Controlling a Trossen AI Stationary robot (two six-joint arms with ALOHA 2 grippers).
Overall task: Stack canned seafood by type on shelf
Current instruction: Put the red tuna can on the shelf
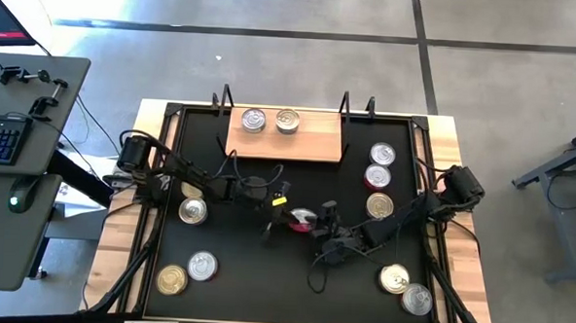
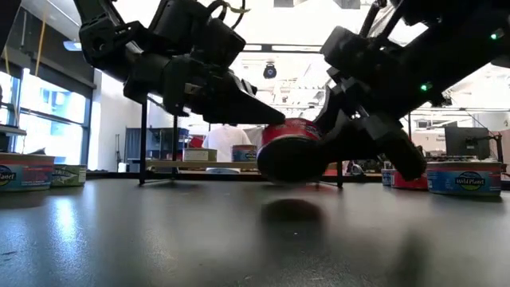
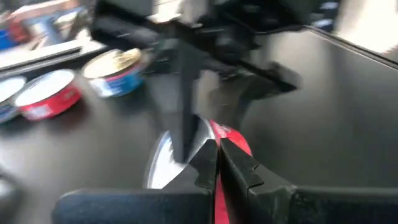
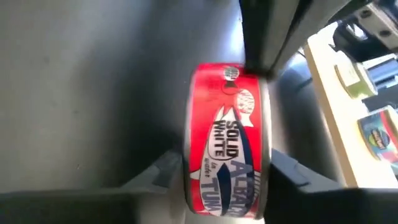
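We see a red-labelled tin [image 4: 229,142] held off the tabletop on its edge between the fingers of the right gripper [image 1: 310,221], its side reading "Solid White ... Tuna". In the low view this tin [image 2: 291,149] hangs clear above its shadow, and the left gripper [image 1: 278,217] is just beside it, fingers closed together. Beyond both grippers lies the shelf [image 1: 308,144], a light wooden board carrying two silver-lidded tins [image 1: 254,120] side by side. Three more tins [image 1: 382,154] sit in a row outboard of the right gripper, two others [image 1: 394,277] nearer the table's front. Four tins [image 1: 192,211] lie outboard of the left gripper.
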